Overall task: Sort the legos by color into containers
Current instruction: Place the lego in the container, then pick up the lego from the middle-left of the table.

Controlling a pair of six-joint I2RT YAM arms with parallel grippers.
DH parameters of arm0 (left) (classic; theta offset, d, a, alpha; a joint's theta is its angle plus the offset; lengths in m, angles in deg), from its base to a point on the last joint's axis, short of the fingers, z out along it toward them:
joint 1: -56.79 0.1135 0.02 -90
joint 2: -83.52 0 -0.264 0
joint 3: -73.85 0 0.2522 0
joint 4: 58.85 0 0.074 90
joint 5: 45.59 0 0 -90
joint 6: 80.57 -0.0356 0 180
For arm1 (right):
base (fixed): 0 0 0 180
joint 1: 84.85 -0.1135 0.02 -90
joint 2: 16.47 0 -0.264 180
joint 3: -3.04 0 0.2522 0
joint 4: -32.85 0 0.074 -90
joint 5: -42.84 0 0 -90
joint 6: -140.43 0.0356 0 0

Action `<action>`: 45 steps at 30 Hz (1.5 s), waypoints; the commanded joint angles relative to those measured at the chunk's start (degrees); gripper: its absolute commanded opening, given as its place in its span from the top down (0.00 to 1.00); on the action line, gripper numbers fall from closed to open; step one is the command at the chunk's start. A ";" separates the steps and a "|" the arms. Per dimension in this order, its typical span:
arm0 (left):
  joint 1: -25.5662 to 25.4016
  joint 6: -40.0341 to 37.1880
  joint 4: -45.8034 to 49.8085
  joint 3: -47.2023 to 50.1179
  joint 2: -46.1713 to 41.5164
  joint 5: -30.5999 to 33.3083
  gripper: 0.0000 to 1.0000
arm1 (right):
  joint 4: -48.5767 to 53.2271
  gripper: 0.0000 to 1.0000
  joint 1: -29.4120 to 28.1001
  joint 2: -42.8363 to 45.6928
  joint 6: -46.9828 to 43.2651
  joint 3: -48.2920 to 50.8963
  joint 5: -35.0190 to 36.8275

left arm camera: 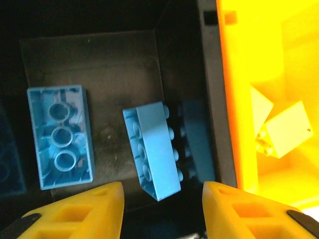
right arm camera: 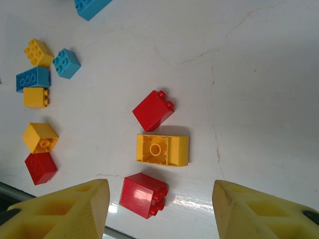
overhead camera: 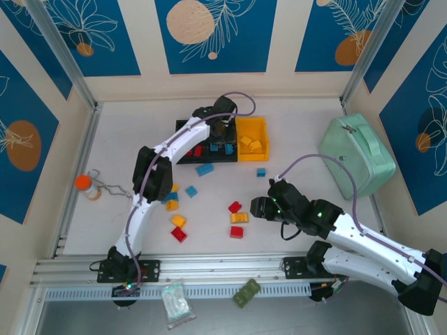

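My left claw [left arm camera: 162,199] hung with its yellow fingers apart and nothing between them, over the middle black rectangular plastic bin [left arm camera: 109,69]. Two light-blue plastic bricks lay on that bin's floor. The flat blue brick [left arm camera: 61,137] lay near the left wall with its hollow underside up. The tipped blue brick [left arm camera: 152,149] lay on its side toward the right wall. Just past that wall, the yellow-orange plastic bin [left arm camera: 227,99] held yellow bricks [left arm camera: 286,129] leaning together.

From above, the outer black bin [overhead camera: 187,155] at the row's left end held red bricks [overhead camera: 198,150]. The row stood toward the far edge of the white table [overhead camera: 314,118], about mid-width.

My right claw [right arm camera: 160,199], fingers likewise apart and empty, hung above a loose red brick [right arm camera: 143,195] and a loose yellow brick [right arm camera: 162,150]. Both lay closer to the near edge, well apart from the bins.
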 commanded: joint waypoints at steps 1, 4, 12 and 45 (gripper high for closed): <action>-0.99 -1.49 -2.24 6.62 -9.36 -1.14 0.55 | 0.12 0.43 0.25 0.32 0.08 -0.54 -1.02; -1.09 -2.23 -4.50 15.85 -16.08 -2.25 0.55 | 0.07 0.43 0.20 -0.35 -0.19 -1.07 -1.44; -1.14 -3.77 -7.00 39.37 -34.71 -2.76 0.51 | -0.30 0.43 -1.91 -4.23 -0.90 -3.17 -1.00; -4.78 -4.50 -3.35 78.30 -53.91 -3.69 0.30 | -8.73 0.31 -12.49 -5.11 -12.54 0.88 -8.40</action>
